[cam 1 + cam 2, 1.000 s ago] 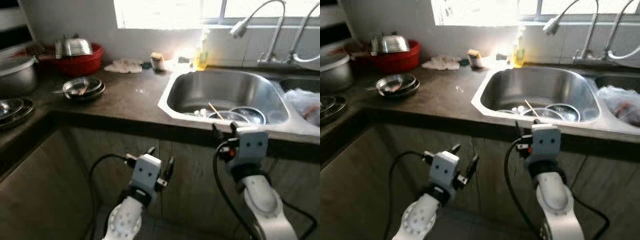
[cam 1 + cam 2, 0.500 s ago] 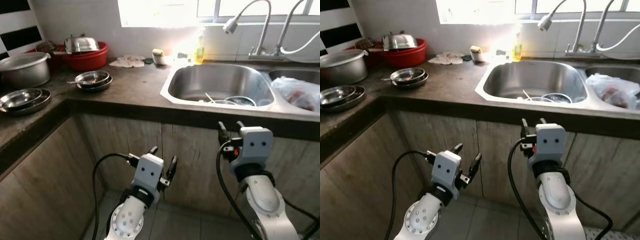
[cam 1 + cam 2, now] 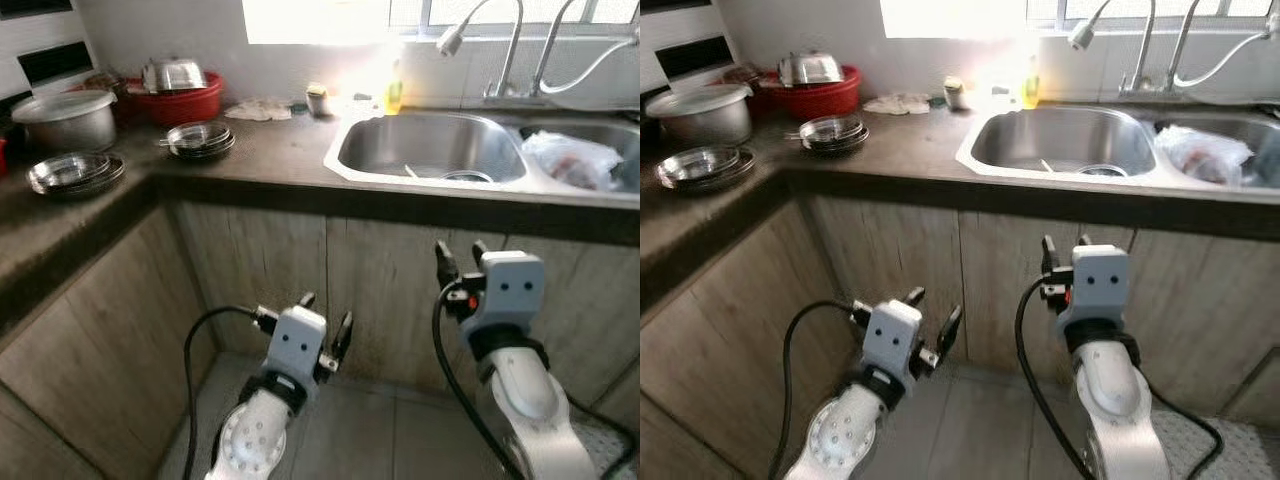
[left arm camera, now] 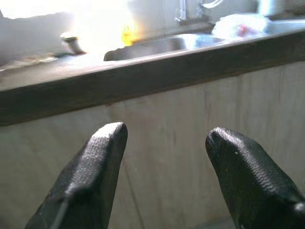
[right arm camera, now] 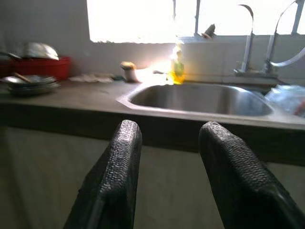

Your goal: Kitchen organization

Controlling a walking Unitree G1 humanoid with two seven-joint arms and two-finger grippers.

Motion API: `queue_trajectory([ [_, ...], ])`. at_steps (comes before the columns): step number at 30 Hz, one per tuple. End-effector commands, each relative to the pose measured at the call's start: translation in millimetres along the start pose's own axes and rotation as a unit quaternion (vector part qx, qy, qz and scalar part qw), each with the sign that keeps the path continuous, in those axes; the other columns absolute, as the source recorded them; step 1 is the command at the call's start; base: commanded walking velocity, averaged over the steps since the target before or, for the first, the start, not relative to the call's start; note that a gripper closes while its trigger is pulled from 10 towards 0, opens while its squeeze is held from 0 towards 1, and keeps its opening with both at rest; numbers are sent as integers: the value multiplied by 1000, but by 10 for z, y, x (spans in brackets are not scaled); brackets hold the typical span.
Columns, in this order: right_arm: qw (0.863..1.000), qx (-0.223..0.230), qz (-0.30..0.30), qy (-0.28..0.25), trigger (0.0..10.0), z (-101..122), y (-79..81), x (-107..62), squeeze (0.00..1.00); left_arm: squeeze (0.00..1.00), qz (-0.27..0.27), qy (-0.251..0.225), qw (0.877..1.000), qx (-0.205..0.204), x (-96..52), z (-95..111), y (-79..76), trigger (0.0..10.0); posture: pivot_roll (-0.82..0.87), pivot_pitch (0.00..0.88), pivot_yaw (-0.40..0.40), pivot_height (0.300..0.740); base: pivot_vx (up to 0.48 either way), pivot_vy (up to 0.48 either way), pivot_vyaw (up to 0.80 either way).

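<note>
Ahead of you runs a dark L-shaped countertop (image 3: 270, 150) over pale wooden cabinet doors (image 3: 260, 265). Both grippers hang low before those doors, below the counter edge, holding nothing. Your left gripper (image 3: 322, 318) sits lower and nearer the floor, its two black fingers (image 4: 90, 171) spread wide apart. Your right gripper (image 3: 458, 262) is raised higher, just under the counter's front edge, its fingers (image 5: 119, 176) also parted with a clear gap between them.

On the counter, a steel sink (image 3: 430, 145) holds a few dishes (image 3: 462, 176) — a tall curved faucet (image 3: 480, 30) stands behind it, and a crumpled plastic bag (image 3: 570, 158) lies in the basin beside it. A yellow soap bottle (image 3: 393, 90) stands by the bright window. To your left are stacked steel plates (image 3: 198, 138), a red basin (image 3: 185, 100) with a steel bowl in it, a lidded pot (image 3: 68, 118), and more steel plates (image 3: 72, 172) nearest the corner.
</note>
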State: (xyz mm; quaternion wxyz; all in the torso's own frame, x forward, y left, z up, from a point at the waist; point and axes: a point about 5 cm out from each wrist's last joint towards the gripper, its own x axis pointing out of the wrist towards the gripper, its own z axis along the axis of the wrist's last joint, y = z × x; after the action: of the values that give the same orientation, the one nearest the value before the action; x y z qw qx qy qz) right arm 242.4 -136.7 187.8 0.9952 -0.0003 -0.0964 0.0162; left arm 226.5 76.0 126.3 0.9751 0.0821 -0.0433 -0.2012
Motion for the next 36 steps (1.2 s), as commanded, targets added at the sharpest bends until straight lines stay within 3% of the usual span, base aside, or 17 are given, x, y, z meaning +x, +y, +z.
queue_trajectory([
  [1,1000,-8,-6,-5,10000,30,-41,5,0,0,-3,-2,1000,-2,11,28,-28,10000,169,1,-24,740,0,0,0],
  [9,1000,-6,-3,-8,10000,42,-27,16,0,0,2,-5,1000,1,16,38,-16,10000,171,2,-24,740,0,0,0],
  [36,999,-2,36,-10,10000,41,56,80,0,0,2,-8,1000,3,27,41,-5,10000,174,0,-29,740,291,0,148],
])
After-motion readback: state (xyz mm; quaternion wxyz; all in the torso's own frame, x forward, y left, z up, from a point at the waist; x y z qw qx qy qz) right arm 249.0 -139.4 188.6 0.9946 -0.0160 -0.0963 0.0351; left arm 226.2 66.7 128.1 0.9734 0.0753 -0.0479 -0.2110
